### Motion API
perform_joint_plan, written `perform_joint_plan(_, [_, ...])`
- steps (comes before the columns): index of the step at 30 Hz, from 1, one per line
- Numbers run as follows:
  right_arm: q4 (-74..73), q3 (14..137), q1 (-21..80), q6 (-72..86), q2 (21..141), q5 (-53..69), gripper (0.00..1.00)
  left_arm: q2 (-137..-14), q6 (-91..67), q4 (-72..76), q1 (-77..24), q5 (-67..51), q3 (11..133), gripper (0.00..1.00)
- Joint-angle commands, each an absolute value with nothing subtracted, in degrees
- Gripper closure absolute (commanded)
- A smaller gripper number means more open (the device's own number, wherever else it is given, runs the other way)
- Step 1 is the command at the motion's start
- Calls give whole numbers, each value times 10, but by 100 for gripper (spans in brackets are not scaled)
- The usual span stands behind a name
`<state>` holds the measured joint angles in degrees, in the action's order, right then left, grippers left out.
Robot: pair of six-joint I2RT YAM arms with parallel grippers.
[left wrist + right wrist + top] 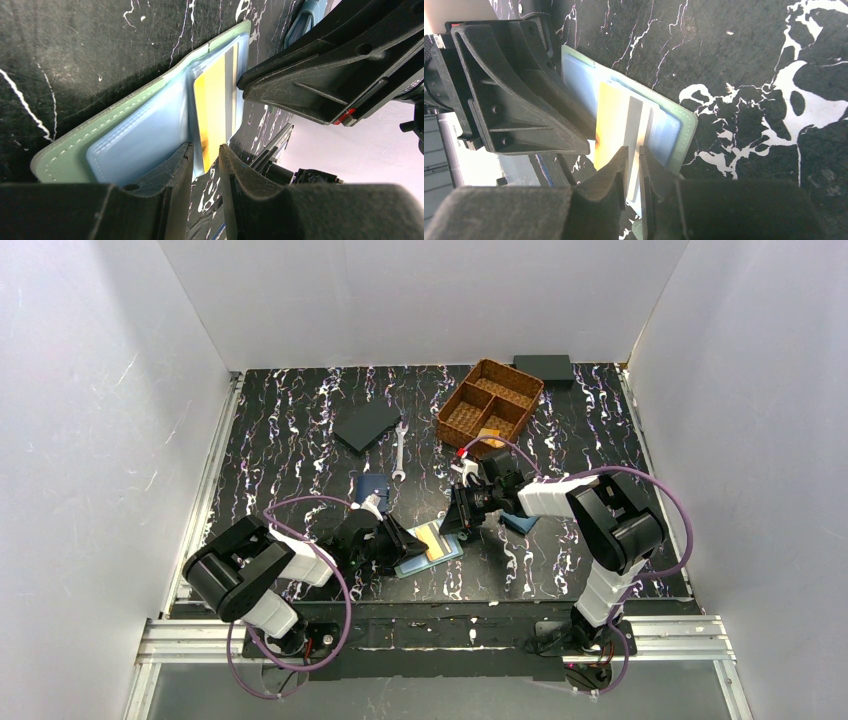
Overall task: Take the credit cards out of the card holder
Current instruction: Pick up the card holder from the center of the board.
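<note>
Card holder (428,552) on black marbled table (300,440)

Counter (300,440): glossy black marble-look with white veining, smooth. Card holder (75,150): matt mint faux leather, stitched edge; opaque light blue stitched pockets inside. Credit card (212,105): glossy yellow plastic, grey stripe. Left hand (205,172) and right hand (633,172): matt black plastic, slightly grainy. Basket (490,400): woven brown wicker. Wrench (399,450): bright metal.

Robot test cell: white walls (80,440) enclosing marbled table (290,420).
</note>
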<state>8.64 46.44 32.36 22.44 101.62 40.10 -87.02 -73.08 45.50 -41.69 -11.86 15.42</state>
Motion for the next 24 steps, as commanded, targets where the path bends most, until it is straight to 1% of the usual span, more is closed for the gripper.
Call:
perform_joint_plan(1, [81,482,326,219,1028,403,77,-887,-716,418,-413,-101,148,74])
perform_joint_plan(8, [79,483,332,232,1046,416,79,-891,-723,420,-408,-105,149,72])
perform_joint_plan(15, [40,501,347,214,1071,405,82,-893,-746,425,-401,-105,141,71])
perform_joint_plan(20, [24,509,358,203,1079,396,83,-895,-762,440,-394,-104,132,71])
perform_joint_plan(24, [21,510,359,201,1081,398,83,-895,-770,454,-391,-100,124,73])
